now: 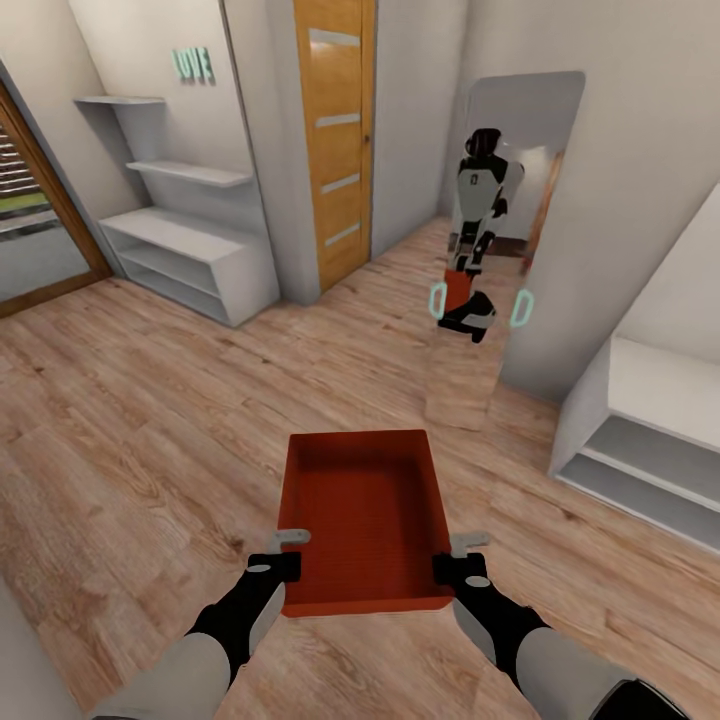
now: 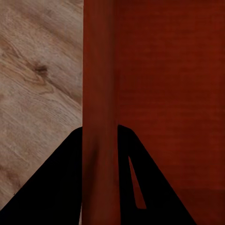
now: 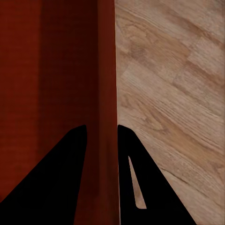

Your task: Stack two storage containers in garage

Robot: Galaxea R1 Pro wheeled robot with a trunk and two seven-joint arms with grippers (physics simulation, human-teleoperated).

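Observation:
I hold one orange-red storage container level in front of me, above a light wood-plank floor. It is open-topped and empty. My left gripper is shut on its left wall, and my right gripper is shut on its right wall. In the left wrist view the thin red wall runs between the black fingers of the left gripper. The right wrist view shows the opposite wall clamped the same way by the right gripper. The garage and its concrete floor are out of view.
An oak door with frosted strips stands ahead, slightly left. A tall mirror ahead right reflects me and the container. White shelving lines the left wall and a white shelf unit stands on the right. Open plank floor lies between them.

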